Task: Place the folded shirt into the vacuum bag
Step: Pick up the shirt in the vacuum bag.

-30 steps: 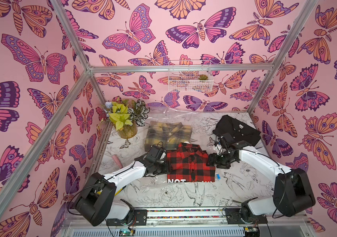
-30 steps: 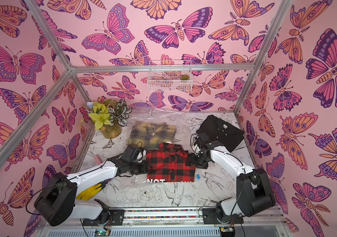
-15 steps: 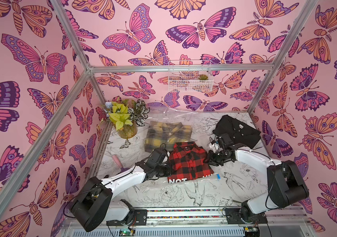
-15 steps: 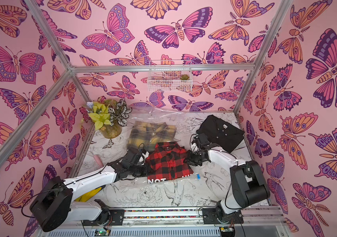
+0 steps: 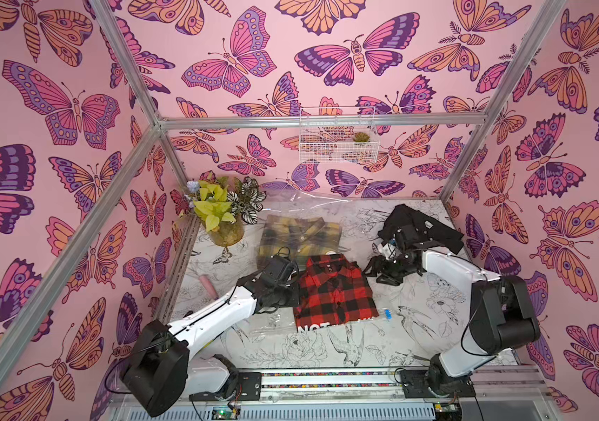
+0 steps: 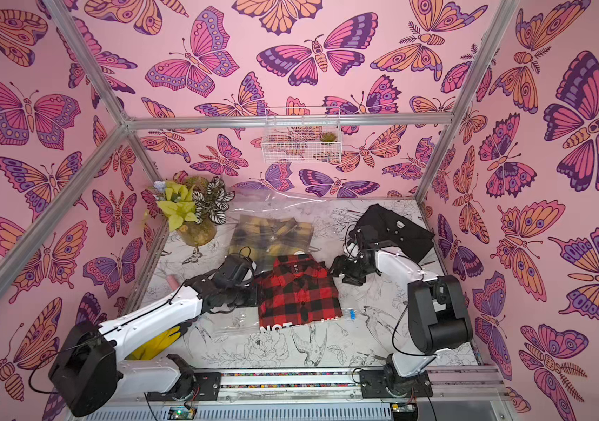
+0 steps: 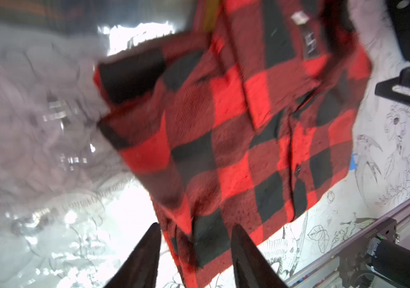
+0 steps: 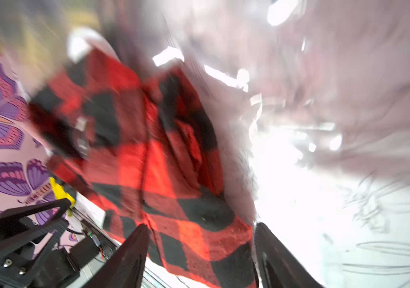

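Left gripper (image 7: 196, 225) astride plaid shirt (image 5: 334, 291) edge, right gripper (image 8: 202, 225) seemingly likewise

The plaid shirt (image 5: 334, 291) is soft, matt woven cloth with a slightly fuzzy nap. The vacuum bag (image 7: 49, 124) is clear, glossy, crinkled plastic. The frame rails (image 5: 319, 122) look like brushed metal, and the arm shells (image 5: 217, 317) are smooth, glossy white plastic.
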`<state>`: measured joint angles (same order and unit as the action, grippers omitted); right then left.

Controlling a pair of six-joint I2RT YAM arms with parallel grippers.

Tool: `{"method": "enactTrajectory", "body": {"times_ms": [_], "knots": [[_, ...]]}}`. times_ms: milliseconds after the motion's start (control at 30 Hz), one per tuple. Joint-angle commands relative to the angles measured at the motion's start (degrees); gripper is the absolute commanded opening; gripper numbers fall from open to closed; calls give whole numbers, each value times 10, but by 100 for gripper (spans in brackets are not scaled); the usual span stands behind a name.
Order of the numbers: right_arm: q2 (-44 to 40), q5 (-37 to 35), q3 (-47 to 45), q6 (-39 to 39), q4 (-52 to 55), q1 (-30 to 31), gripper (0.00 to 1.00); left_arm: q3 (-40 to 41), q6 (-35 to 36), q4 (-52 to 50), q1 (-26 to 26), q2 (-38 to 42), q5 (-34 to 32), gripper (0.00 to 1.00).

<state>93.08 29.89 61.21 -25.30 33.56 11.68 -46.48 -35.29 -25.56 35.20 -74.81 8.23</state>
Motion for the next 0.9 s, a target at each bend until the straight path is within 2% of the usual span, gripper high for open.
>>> {"method": "enactTrajectory", "body": {"times_ms": [0, 100, 167, 233, 267, 367, 400, 567, 633, 733, 767, 867], "knots": [[43, 11, 31, -1, 2, 8, 67, -14, 31, 7, -21, -43, -12, 52], [80, 5, 55, -2, -5, 33, 64, -38, 46, 31, -30, -92, 7, 47], [102, 6, 67, -2, -10, 52, 57, -50, 51, 41, -30, -112, 15, 37], [112, 5, 74, -6, -24, 65, 41, -51, 55, 60, -30, -119, 16, 22], [106, 4, 70, -12, -43, 69, 27, -51, 58, 64, -31, -118, 13, 15], [61, -10, 43, -26, -103, 69, 3, -38, 61, 78, -37, -107, 2, 1], [45, -19, 36, -27, -114, 69, 0, -31, 60, 83, -42, -103, 0, 0], [-11, -56, -19, -29, -196, 69, 0, 0, 59, 93, -56, -102, -13, 0], [20, -82, -15, -30, -170, 66, 0, 5, 59, 95, -57, -109, -17, 0], [86, -79, 7, -13, -128, 63, 0, 7, 54, 95, -57, -110, -17, 0], [95, -76, 7, -13, -130, 63, 4, 7, 54, 94, -57, -107, -14, 0], [91, -66, 20, -6, -110, 57, 32, 1, 50, 70, -56, -80, -9, 2]]}}
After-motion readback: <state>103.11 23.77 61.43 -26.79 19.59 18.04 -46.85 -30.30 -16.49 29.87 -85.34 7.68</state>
